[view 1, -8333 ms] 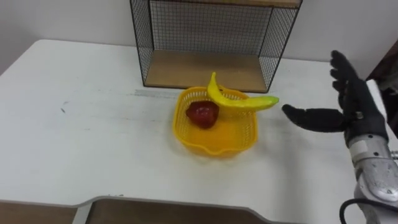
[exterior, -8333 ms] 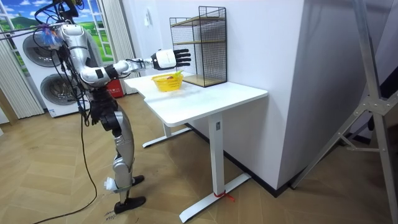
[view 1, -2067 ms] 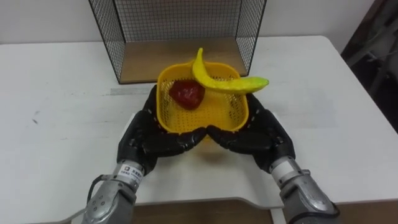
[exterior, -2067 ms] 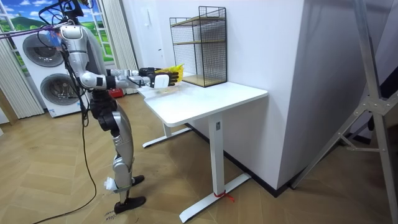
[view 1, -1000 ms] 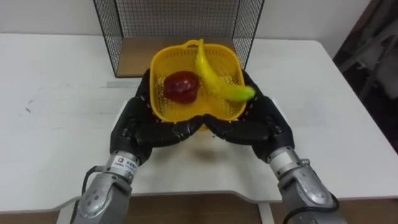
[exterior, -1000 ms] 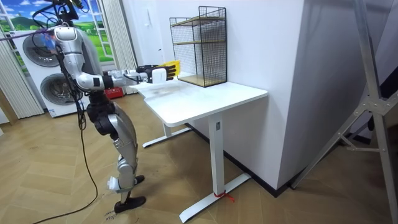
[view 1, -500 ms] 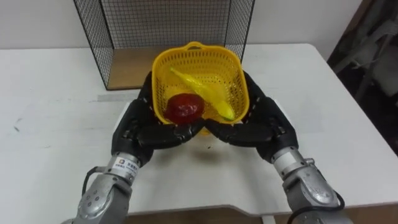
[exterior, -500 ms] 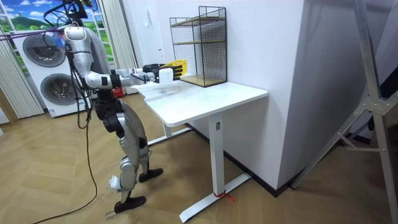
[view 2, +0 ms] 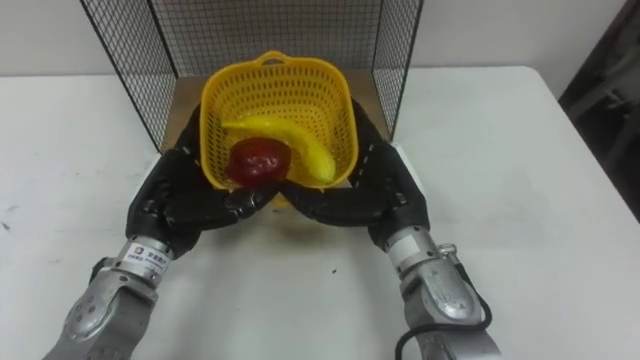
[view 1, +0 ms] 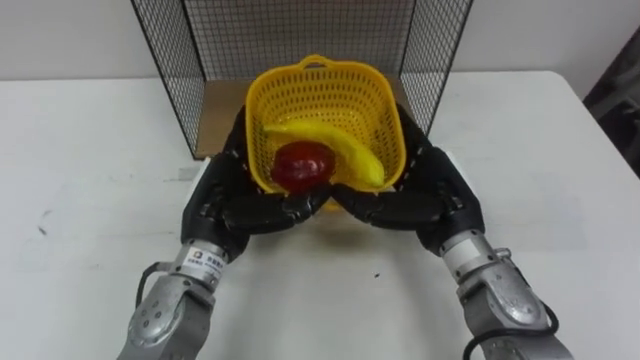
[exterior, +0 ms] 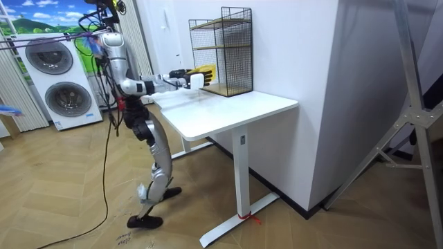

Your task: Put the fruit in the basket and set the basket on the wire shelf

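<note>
Both hands carry the yellow basket [view 1: 330, 95] at the open front of the wire shelf [view 1: 175, 70]. The left hand [view 1: 225, 205] cups the basket's left side and underside. The right hand [view 1: 425, 195] does the same on the right, and the curled fingers of the two nearly meet beneath the near rim. In the basket a banana [view 1: 335, 145] lies slantwise, with a red fruit [view 1: 300, 163] touching it on the side away from the shelf. The basket sits between the shelf's two mesh side panels, above its wooden board [view 1: 218, 115]. Its far rim seems to reach just inside the opening, though I cannot tell whether its base touches the board. The shelf stands on a white table [view 1: 90, 150]. In the room view the robot stands at the table's long edge on the shelf's open side, leaning forward with both arms stretched toward the shelf.
</note>
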Available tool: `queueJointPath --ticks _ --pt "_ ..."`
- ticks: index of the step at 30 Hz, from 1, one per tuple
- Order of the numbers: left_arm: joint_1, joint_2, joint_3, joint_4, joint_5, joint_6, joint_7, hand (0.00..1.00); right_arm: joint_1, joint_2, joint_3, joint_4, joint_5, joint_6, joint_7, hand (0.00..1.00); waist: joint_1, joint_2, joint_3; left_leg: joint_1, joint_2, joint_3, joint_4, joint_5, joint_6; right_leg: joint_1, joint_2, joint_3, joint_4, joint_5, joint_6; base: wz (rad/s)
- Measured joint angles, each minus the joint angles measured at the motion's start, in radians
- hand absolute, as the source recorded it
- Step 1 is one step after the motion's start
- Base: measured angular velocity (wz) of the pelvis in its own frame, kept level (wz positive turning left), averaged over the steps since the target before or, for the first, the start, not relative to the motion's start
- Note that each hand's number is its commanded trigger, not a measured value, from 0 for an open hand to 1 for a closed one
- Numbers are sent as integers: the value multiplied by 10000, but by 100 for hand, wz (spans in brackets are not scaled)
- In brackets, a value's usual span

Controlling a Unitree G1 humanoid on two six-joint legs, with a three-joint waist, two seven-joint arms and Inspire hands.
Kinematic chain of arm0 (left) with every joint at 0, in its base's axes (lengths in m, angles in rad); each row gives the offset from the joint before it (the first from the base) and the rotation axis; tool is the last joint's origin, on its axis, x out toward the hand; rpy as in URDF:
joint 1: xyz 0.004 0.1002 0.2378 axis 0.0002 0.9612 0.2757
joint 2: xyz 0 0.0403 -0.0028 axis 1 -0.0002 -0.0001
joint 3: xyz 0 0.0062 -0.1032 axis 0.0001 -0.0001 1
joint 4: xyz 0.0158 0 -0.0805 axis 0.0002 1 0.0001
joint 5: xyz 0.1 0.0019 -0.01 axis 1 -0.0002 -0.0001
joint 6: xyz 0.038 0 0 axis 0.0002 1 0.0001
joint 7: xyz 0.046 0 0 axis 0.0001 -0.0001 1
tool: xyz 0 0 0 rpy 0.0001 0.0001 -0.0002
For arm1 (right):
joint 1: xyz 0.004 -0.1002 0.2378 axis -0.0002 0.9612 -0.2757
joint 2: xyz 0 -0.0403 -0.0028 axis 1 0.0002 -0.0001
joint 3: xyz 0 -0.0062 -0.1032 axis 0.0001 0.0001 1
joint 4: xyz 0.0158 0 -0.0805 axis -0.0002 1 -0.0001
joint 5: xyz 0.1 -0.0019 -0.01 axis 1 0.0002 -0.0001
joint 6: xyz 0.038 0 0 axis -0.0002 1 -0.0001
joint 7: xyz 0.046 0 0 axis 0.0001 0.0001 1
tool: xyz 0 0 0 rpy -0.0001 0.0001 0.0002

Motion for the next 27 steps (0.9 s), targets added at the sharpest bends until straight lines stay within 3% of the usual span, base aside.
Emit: queueJointPath --ticks 1,2,5,6,7,8,9,16,23,27 --pt "-69 -21 13 0 -3 -57 12 0 -35 65 -28 -3 -51 -55 -3 0 41 88 -17 63 18 -75 -148 -22 39 -292 52 10 -34 -146 35 0" --pt "-149 -7 29 2 -11 -64 38 0 -66 68 -24 0 -13 -77 -3 0 23 141 2 168 44 -73 -318 5 98 -627 114 10 -164 -411 -74 0" --pt "-148 64 5 31 28 -65 42 0 -15 41 -24 121 20 -76 -1 0 4 156 7 696 57 -88 -728 35 145 -890 414 36 -1451 -542 -150 4" --pt "-166 65 6 32 89 -65 42 0 -22 57 -6 137 17 -76 -13 0 -11 142 0 906 45 -112 -872 23 154 -875 558 41 -2398 -410 -278 9" --pt "-184 66 7 41 97 -65 42 0 -30 49 3 137 5 -76 -23 0 -29 128 -1 1081 8 -165 -987 13 146 -887 683 97 -3324 175 -349 17" --pt "-185 63 5 72 102 -65 41 0 -22 29 -6 160 0 -76 -28 0 -59 141 -10 1150 -12 -251 -1018 8 137 -857 772 217 -3432 602 -407 22" --pt "-188 60 -40 105 105 -61 42 0 -26 -40 33 200 -1 -73 -29 0 -139 192 -63 1277 20 -342 -1174 12 122 -701 857 219 -3685 680 -391 12" --pt "-405 71 -2 97 185 194 202 0 -319 1 46 199 24 129 -137 0 -183 224 -43 1417 279 -269 -1537 71 31 -336 1254 260 -4479 1140 -471 -6" --pt "-623 116 20 98 195 286 237 0 -396 1 39 407 731 138 -136 0 -248 240 -49 1664 410 -228 -1724 128 -32 70 1434 216 -5071 1436 -526 -4" --pt "-1002 70 64 492 197 599 319 0 -835 20 -70 1071 652 177 -206 0 -282 261 -38 1751 494 -202 -1743 146 -54 306 1516 158 -5403 1609 -552 0"
